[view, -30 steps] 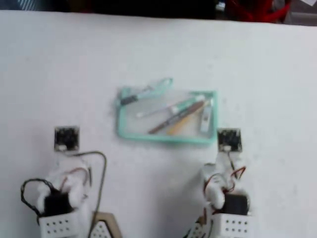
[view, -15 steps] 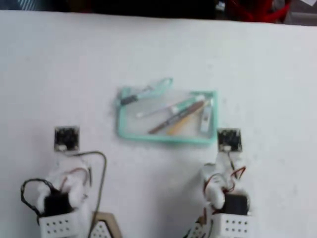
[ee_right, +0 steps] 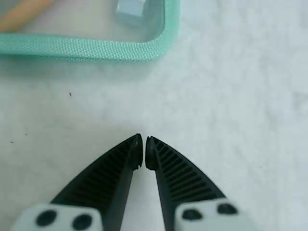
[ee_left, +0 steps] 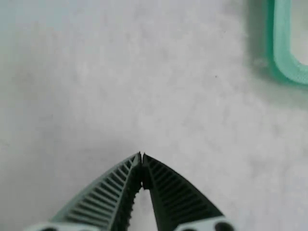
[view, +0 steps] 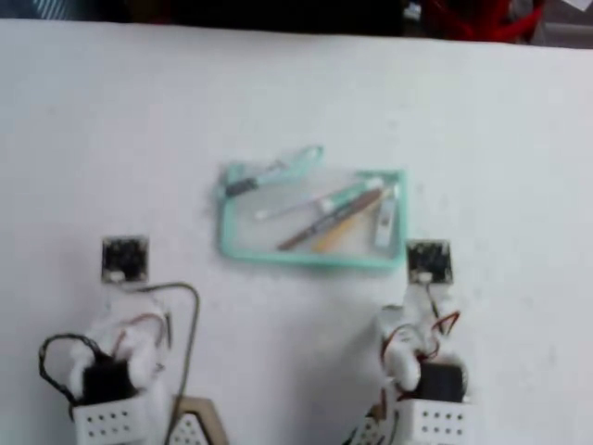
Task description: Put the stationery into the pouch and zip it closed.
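Note:
A clear pouch [view: 310,221] with a teal border lies flat mid-table, its strap loop at the far left corner. Inside it lie pens, a pencil [view: 343,227] and a small white piece near its right end. The left arm sits at the near left; its gripper [ee_left: 142,156] is shut over bare table, with a pouch corner [ee_left: 286,48] off to one side. At the near right the right gripper [ee_right: 143,139] is shut just short of the pouch's near edge [ee_right: 91,48], holding nothing.
A small black square wrist camera sits at the end of each arm. A cable [view: 190,324] loops beside the left arm. The table's far edge [view: 296,32] meets dark clutter behind.

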You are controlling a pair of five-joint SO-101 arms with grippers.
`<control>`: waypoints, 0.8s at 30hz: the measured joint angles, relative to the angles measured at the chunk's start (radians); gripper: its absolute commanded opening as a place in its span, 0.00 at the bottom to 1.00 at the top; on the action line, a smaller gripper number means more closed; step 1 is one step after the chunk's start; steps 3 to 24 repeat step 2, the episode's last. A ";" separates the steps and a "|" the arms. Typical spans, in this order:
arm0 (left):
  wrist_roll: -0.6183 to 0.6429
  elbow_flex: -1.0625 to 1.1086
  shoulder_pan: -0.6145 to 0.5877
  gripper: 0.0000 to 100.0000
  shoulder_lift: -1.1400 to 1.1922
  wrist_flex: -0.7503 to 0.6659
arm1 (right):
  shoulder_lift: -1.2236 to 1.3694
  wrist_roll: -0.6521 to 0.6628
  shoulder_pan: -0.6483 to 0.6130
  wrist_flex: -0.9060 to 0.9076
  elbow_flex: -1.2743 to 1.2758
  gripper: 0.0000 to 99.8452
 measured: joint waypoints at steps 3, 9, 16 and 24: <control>0.000 0.000 0.000 0.02 0.000 0.000 | 0.000 0.000 0.000 0.000 0.000 0.02; 0.000 0.000 0.000 0.02 0.000 0.000 | 0.000 0.000 0.000 0.000 0.000 0.02; 0.000 0.000 0.000 0.02 0.000 0.000 | 0.000 0.000 0.000 0.000 0.000 0.02; 0.000 0.000 0.000 0.02 0.000 0.000 | 0.000 0.000 0.000 0.000 0.000 0.02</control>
